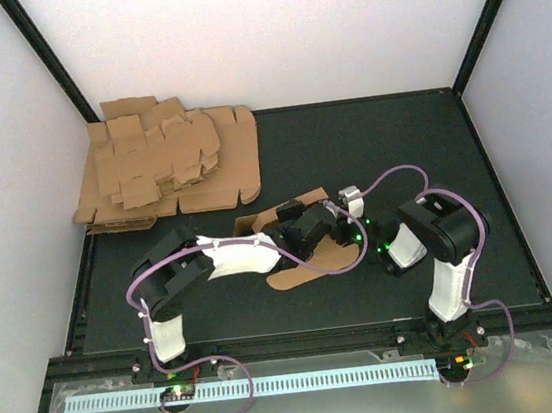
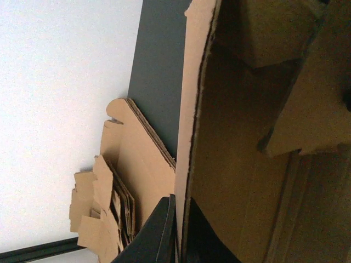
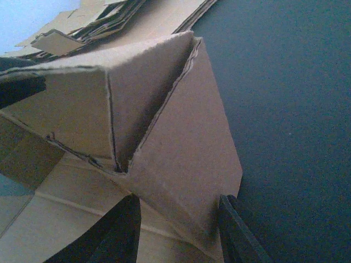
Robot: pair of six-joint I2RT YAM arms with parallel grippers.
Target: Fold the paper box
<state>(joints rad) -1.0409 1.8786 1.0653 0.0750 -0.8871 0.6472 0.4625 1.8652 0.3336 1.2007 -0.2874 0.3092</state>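
Near the pile of cardboard sheets (image 1: pixel 166 170), on its side toward the arms, the half-formed paper box (image 1: pixel 299 269) lies on the dark surface (image 1: pixel 400 151). The left pincer (image 2: pixel 176 222) is clamped on one standing wall, probably to steady it. The right pincer (image 3: pixel 178 230) holds its fingers apart around a raised flap, seemingly to press it inward.

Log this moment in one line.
paper box: partly folded | left claw: shut on its wall | right claw: open, straddling flap
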